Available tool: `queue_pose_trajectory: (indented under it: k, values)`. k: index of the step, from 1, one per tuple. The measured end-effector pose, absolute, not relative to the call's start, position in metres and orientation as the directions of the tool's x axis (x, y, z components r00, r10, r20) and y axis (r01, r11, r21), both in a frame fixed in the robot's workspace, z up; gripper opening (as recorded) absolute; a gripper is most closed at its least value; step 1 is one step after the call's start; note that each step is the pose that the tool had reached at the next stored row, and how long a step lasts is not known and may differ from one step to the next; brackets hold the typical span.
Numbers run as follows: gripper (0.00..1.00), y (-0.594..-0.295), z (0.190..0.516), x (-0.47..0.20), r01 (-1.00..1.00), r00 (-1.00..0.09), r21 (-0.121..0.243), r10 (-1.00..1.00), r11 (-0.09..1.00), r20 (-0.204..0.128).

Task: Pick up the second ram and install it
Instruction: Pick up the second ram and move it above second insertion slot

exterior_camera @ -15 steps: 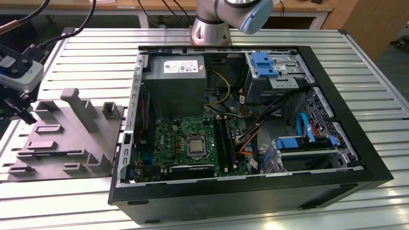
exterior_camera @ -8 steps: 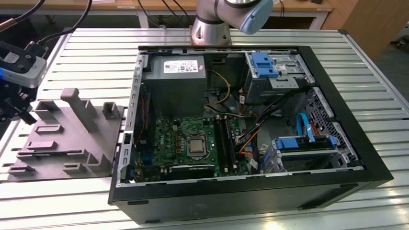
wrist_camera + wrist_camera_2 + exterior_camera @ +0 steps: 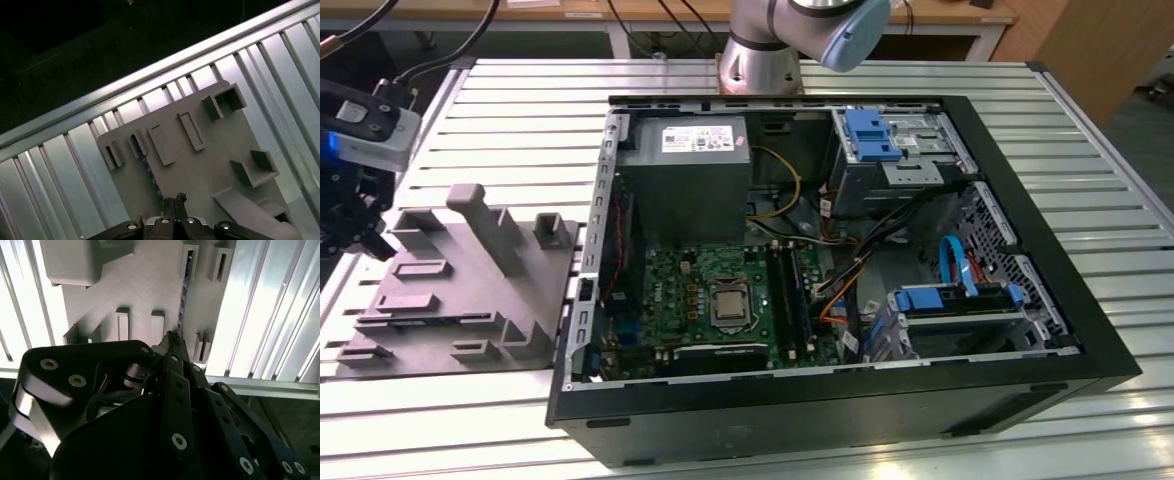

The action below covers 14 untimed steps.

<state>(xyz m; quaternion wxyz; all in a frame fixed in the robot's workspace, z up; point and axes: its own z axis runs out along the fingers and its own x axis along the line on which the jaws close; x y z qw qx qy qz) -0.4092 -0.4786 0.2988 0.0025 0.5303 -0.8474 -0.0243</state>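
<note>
- One gripper [image 3: 176,199], mine: closed narrow, tips almost meeting.
- Close by, the second ram [image 3: 149,172] stands on edge, seated in the grey fixture [image 3: 205,175].
- My tips hang well above it.

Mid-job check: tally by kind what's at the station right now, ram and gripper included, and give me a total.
1 computer case, open on the slatted table
1 grey fixture, beside the case
1 ram stick, on edge in the fixture
1 gripper, above the fixture near the ram stick
Total: 4
</note>
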Motion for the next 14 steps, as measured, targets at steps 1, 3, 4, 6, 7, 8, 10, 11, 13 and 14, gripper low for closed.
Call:
queue_pose_trajectory:
  k: [1,3,4,6,7,8,10,11,13,14]
  values:
    - [0.10,-0.4786,0.2987,-0.4092,-0.906,-0.421,0.044,-0.907,0.420,-0.022]
    - [0.10,-0.4786,0.2986,-0.4092,-0.921,-0.388,0.044,-0.921,0.387,-0.021]
    - [0.10,-0.4786,0.2985,-0.4092,-0.928,-0.371,0.044,-0.928,0.370,-0.021]
    - [0.10,-0.4787,0.2983,-0.4092,-0.941,-0.337,0.044,-0.941,0.336,-0.021]
    - [0.10,-0.4786,0.2982,-0.4092,-0.947,-0.321,0.044,-0.947,0.319,-0.021]
    - [0.10,-0.4786,0.2981,-0.4092,-0.953,-0.302,0.044,-0.953,0.301,-0.021]
    - [0.10,-0.4786,0.2979,-0.4092,-0.963,-0.268,0.044,-0.963,0.267,-0.021]
    - [0.10,-0.4786,0.2978,-0.4092,-0.967,-0.251,0.044,-0.968,0.249,-0.021]
    - [0.10,-0.4786,0.2974,-0.4092,-0.976,-0.216,0.044,-0.976,0.215,-0.021]
    - [0.10,-0.4786,0.2971,-0.4092,-0.979,-0.198,0.044,-0.980,0.197,-0.021]
